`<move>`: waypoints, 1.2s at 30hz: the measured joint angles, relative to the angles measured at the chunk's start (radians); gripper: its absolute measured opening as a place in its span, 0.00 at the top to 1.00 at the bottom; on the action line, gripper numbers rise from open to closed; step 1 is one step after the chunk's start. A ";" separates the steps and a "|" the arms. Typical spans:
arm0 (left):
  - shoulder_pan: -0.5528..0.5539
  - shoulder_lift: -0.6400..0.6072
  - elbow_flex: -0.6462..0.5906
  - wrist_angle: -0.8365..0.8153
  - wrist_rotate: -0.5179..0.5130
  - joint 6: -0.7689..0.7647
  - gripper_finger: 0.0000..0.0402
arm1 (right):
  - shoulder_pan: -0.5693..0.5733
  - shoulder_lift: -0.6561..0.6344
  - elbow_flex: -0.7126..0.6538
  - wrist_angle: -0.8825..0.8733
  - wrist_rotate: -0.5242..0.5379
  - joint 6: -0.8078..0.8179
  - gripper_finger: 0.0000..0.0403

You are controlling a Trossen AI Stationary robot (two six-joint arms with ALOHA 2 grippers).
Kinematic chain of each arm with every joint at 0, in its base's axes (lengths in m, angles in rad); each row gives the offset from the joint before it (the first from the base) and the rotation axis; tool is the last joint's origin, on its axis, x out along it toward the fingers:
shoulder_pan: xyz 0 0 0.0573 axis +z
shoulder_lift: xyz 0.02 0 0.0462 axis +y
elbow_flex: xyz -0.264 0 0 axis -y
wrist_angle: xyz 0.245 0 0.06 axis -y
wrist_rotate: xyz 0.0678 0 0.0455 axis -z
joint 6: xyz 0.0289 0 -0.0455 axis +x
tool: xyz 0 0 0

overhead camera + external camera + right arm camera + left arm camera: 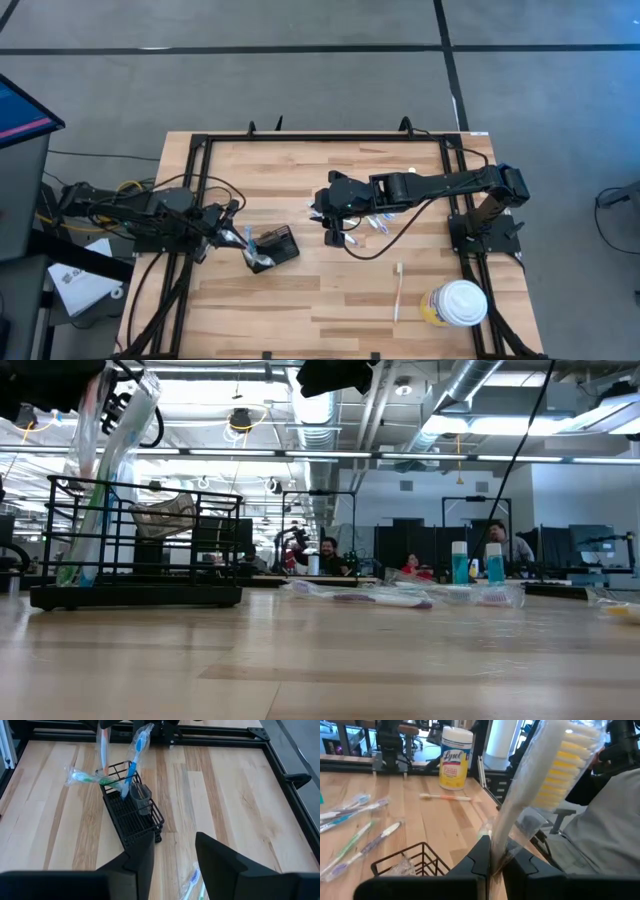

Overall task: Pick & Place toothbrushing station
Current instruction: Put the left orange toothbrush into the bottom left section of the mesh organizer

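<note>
The toothbrushing station, a small black wire holder [278, 247], stands on the table left of centre; it also shows in the right wrist view [132, 815] and the low view [140, 550]. A wrapped blue toothbrush [134, 757] stands in it and a wrapped green one [82, 776] sticks out over its side. My left gripper [238, 238] is just left of the holder, shut on a wrapped toothbrush with yellow bristles [565, 760]. My right gripper [335, 232] hangs open and empty to the holder's right, fingers apart [175, 852]. My left gripper pinches the wrapped toothbrush by its handle [496, 837] between its two shut fingers, wrapper and all. The brush head points away from the fingers and the brush is tilted over the holder's end [412, 860]. Its other end reaches down toward the holder.
Several wrapped toothbrushes [372, 222] lie loose at the table's middle under my right arm. One bare toothbrush [398, 290] lies toward the near right, beside a white-lidded yellow Lysol tub [458, 303]. A black frame [195, 180] borders the table.
</note>
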 joint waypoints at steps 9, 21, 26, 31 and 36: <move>-0.043 0.004 -0.042 0.001 -0.030 0.001 0.95 | 0.000 0.000 0.000 0.000 0.000 0.000 0.66; -0.048 0.004 -0.126 0.059 -0.060 -0.002 0.95 | 0.000 0.000 0.000 0.000 0.000 0.000 0.67; -0.048 0.004 -0.165 0.095 -0.061 -0.025 0.95 | 0.000 0.000 0.000 0.000 0.000 0.000 0.66; -0.048 0.004 -0.212 0.174 -0.061 -0.025 0.95 | 0.000 0.000 0.000 0.000 0.000 0.000 0.67; -0.048 0.004 -0.215 0.175 -0.061 -0.025 0.94 | 0.000 0.000 0.000 0.000 0.000 0.000 0.67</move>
